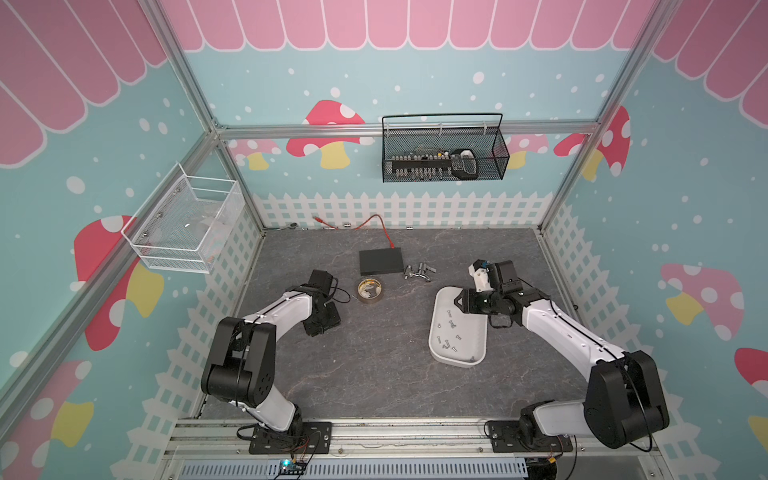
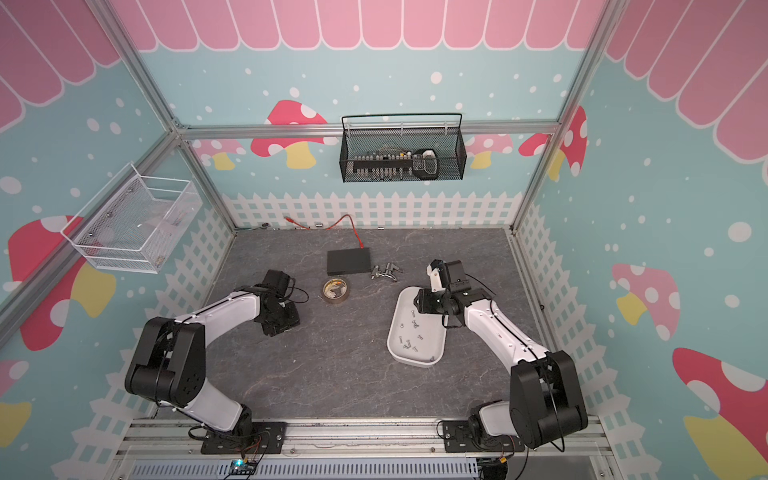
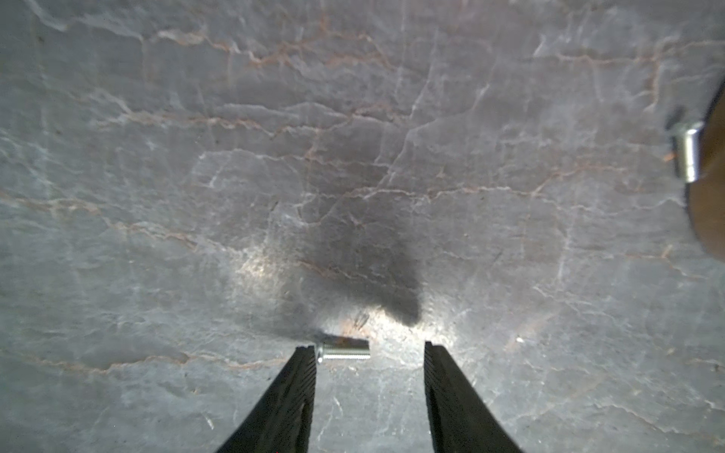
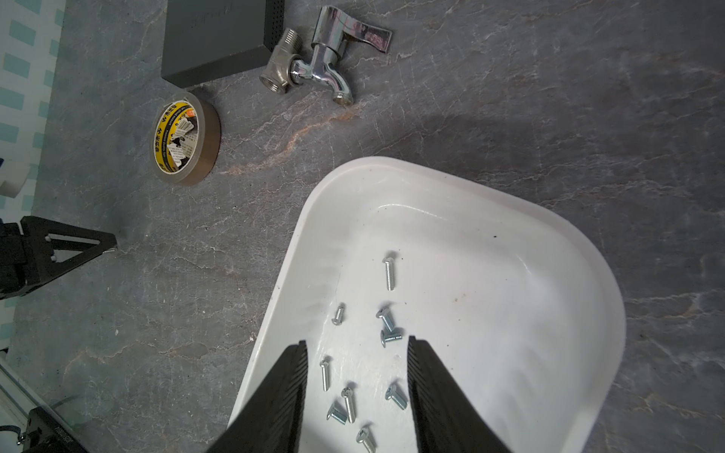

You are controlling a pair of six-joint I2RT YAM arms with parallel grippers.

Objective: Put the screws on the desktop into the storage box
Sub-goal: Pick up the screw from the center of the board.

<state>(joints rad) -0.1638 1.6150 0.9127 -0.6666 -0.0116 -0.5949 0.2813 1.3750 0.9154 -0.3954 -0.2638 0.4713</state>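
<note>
Fingers (image 3: 290,400) half-open, empty: left gripper (image 3: 370,347) straddles one screw (image 3: 343,352); right gripper (image 4: 357,343) over nine boxed screws (image 4: 388,274)

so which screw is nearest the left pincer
The screw lying flat on the desktop between the fingers of the open left pincer, its head beside one finger. Another screw lies by the tape roll, and the rest lie clustered in the white storage box, under the right pincer.

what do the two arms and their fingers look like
Both arms match: the left arm and right arm have glossy white link shells between bulky black rounded joints, with thin black cables running along them. Each stands on a black base plate. The fingers are matte black wedges tapering to the tips, with finely ribbed inner faces.
</note>
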